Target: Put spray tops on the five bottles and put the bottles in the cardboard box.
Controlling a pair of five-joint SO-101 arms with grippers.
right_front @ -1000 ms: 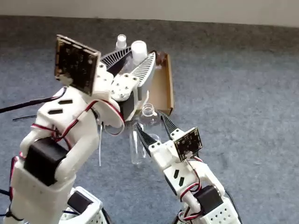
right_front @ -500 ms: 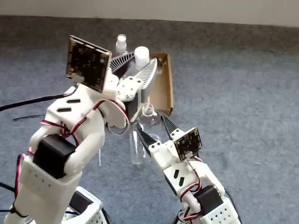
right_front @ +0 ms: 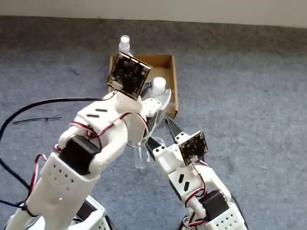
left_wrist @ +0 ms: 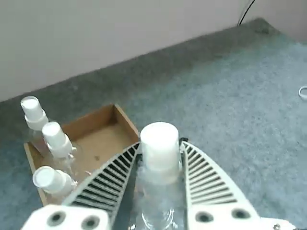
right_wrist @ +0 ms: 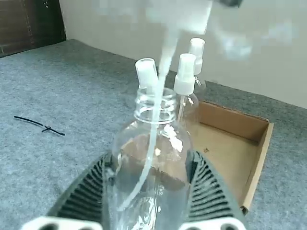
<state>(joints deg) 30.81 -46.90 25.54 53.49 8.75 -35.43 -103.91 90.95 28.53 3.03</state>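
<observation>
My right hand [right_wrist: 152, 165] pinches the open bottle [right_wrist: 153, 139] upright by the cardboard box [right_front: 171, 76] so my left hand [left_wrist: 160, 158], pinching a spray top [left_wrist: 159, 138], can seat it.

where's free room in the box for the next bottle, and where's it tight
Free: the cardboard box floor between the three capped bottles and its opposite wall, and the carpet beyond that wall. Crowded: in front of the box, where the left gripper holds a spray top over the open bottle in the right gripper.
</observation>
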